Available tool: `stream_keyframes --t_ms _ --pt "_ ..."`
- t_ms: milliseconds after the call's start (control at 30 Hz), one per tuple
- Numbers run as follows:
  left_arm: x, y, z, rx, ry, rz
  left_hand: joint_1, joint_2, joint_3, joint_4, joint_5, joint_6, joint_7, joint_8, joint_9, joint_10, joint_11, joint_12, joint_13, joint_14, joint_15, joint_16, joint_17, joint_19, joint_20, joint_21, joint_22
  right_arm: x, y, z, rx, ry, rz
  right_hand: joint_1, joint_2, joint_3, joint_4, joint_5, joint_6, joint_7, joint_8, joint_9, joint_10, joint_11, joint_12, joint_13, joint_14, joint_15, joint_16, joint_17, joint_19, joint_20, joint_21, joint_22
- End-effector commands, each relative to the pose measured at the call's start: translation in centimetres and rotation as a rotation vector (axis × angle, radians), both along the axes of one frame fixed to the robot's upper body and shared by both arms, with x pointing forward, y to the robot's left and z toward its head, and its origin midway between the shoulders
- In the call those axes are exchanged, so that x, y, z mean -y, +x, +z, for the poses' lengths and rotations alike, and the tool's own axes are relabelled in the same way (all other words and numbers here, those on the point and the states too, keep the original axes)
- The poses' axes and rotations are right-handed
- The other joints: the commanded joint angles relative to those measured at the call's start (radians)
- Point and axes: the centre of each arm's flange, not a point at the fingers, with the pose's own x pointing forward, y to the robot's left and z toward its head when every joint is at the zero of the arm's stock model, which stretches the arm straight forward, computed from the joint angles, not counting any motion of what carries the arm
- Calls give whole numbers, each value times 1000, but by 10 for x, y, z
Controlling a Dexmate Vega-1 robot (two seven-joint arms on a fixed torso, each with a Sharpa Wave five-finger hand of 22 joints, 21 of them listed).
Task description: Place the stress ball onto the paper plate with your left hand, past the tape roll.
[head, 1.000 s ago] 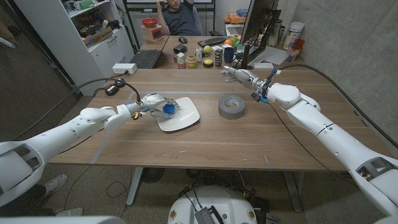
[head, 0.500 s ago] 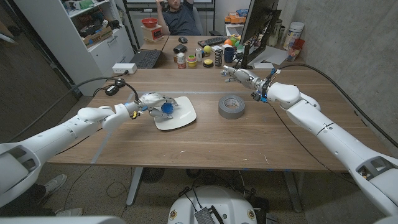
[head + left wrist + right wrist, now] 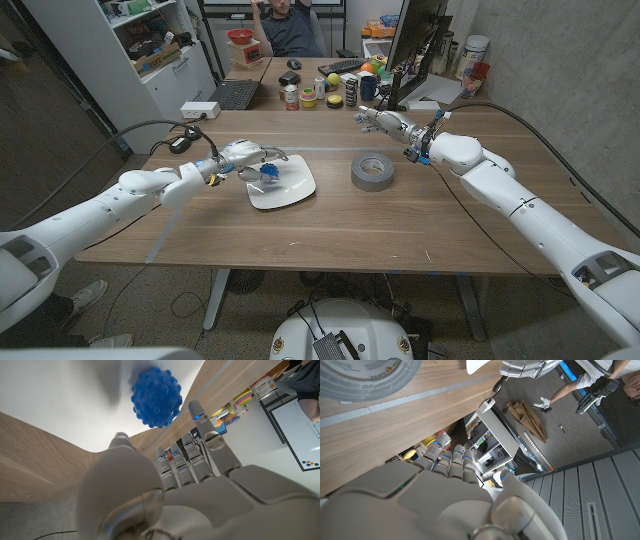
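Left robot hand (image 3: 243,154) has let go and lifted back, fingers apart, empty; knobbly blue rubber stress ball (image 3: 268,172) now sits on white paper plate (image 3: 296,188). Placement looks done.

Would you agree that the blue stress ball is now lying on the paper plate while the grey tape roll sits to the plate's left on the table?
Nearly. The stress ball does lie on the paper plate, but the head view shows the grey tape roll on the table to the plate's right, towards the right hand, not its left. The left hand is at the plate's left edge.
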Motion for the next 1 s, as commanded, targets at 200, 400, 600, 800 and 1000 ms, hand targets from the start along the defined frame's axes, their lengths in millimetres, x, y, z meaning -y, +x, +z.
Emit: stream_keyframes --t_ms 200,400,600,800,1000 --pt "-3 -16 21 37 -15 -8 -41 -7 -29 15 12 -41 -14 -29 0 -35 10 -34 3 -53 -57 -6 -2 -30 33 -33 0 1 -3 -1 0 0 -9 -3 36 0 0 4 0 9 0 5 9 -3 0 3 2 0 0 1 9 -27 -8 4" --pt "-7 -22 26 45 -33 -8 -73 -12 -54 26 18 -75 -23 -50 0 -72 15 -67 3 -95 -40 -5 -5 -62 64 -68 0 2 -3 -1 -2 2 -16 -4 35 -1 0 4 0 8 0 5 9 -4 0 3 3 1 0 1 10 -27 -10 4" --pt "-11 -26 31 54 -43 -9 -91 -10 -67 30 23 -93 -25 -64 -1 -96 25 -89 3 -123 -25 -5 -6 -87 98 -92 0 3 -3 -1 -2 3 -20 -4 34 -1 0 4 0 9 0 5 9 -4 0 3 3 2 0 1 11 -27 -12 4" --pt "-15 -32 36 70 -65 -17 -101 -12 -75 32 25 -98 -21 -68 -1 -108 25 -99 3 -140 -24 -6 -7 -93 105 -100 0 3 -4 -2 -6 8 -24 -4 34 -2 0 4 0 9 0 5 9 -4 -1 3 3 1 0 1 12 -27 -14 5" --pt "-18 -41 43 84 -84 -31 -124 -32 -99 33 27 -137 -33 -91 -1 -115 35 -112 2 -157 -19 -3 -10 -99 109 -115 -1 6 -4 -3 -10 15 -28 -5 34 -2 0 4 0 9 0 5 9 -4 -1 3 4 2 0 1 13 -26 -16 5"
